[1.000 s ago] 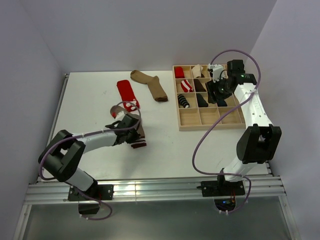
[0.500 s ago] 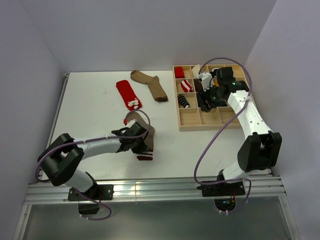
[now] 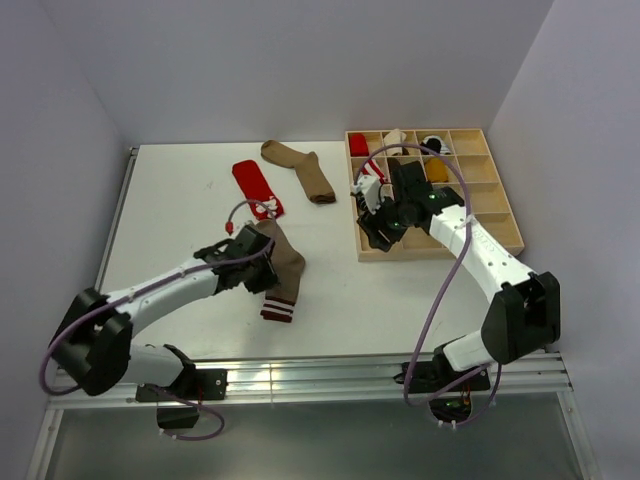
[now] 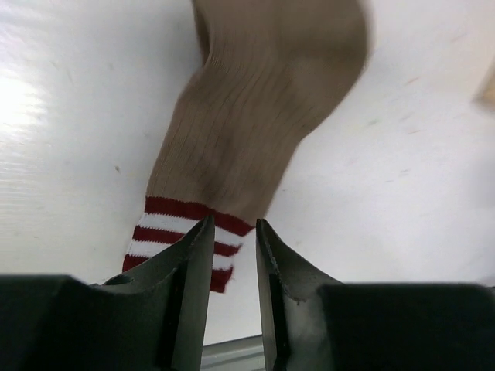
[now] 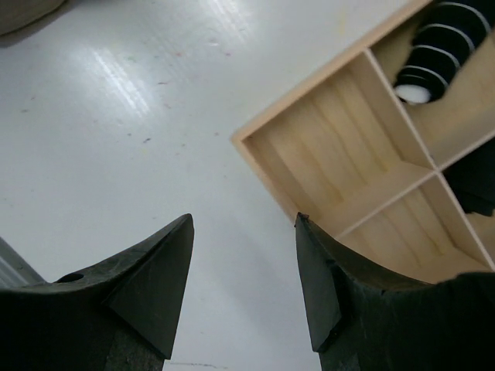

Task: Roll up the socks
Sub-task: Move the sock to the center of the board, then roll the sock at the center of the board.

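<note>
White table [image 3: 180, 200] under pale walls carries a tan ribbed sock with a maroon-and-white striped cuff [image 3: 283, 270], lying flat near the front edge. Left fingers [image 4: 193, 270] hover just over its cuff, parted by a narrow gap and holding nothing. Right fingers [image 5: 155, 270] spread wide and empty above the near-left corner of a compartmented wooden tray [image 5: 325, 154]. A red sock with white motif [image 3: 255, 187] and a plain brown sock [image 3: 303, 168] lie farther back.

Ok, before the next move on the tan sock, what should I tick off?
1. Tan sock laid out flat: ok.
2. Left tool free of it, jaws narrowly apart: ok.
3. Striped cuff just beyond the left tool: ok.
4. Right tool open, empty: ok.
5. Right tool beside the sock to help: not ok, it is over the wooden tray corner.
6. Red sock and brown sock apart from it: ok.
</note>
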### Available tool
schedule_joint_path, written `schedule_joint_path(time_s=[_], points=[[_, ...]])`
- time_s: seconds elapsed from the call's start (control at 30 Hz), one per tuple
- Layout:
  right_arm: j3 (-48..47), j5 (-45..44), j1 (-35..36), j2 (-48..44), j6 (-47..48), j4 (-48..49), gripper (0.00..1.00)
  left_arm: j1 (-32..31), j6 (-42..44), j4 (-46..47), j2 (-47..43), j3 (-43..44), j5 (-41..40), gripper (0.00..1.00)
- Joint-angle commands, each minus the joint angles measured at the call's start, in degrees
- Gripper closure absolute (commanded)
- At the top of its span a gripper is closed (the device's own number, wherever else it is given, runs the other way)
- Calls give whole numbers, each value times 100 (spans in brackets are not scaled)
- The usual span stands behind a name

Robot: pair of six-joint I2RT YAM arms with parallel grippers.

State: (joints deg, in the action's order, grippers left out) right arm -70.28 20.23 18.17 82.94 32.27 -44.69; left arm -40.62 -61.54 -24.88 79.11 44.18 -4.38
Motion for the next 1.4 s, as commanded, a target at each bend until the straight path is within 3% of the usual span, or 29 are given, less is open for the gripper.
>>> schedule_joint_path(time_s=[0.0, 0.13, 0.3, 0.47, 0.63, 0.8, 1.03, 1.37], points=[[304, 87, 379, -479, 34, 583, 37, 465, 212, -297, -817, 511, 42, 66], [708, 113, 1055, -594, -133, 1127, 37, 950, 361, -692, -1459, 1091, -71, 64], [893, -519, 2564, -182, -397, 1629, 39, 1784, 870, -1148, -1838, 2093, -115, 63], [972, -1046, 3595, 415, -590, 2253, 41, 2067, 1152, -1352, -1873, 2665, -142, 62], [955, -1574, 4438, 767, -626, 2876, 41, 2146, 1302, -1335, -1838, 2631, 104, 64], [586, -1504, 4607, 1417, -810, 2834, 47, 2146, 1311, -1150, -1943, 2358, 157, 64], [410, -1680, 4897, 1971, -880, 2896, 47, 2164, 1443, -1071, -1952, 2296, 210, 63], [138, -1618, 5020, 2069, -1021, 2685, 47, 2208, 1557, -975, -1961, 2094, 368, 63]])
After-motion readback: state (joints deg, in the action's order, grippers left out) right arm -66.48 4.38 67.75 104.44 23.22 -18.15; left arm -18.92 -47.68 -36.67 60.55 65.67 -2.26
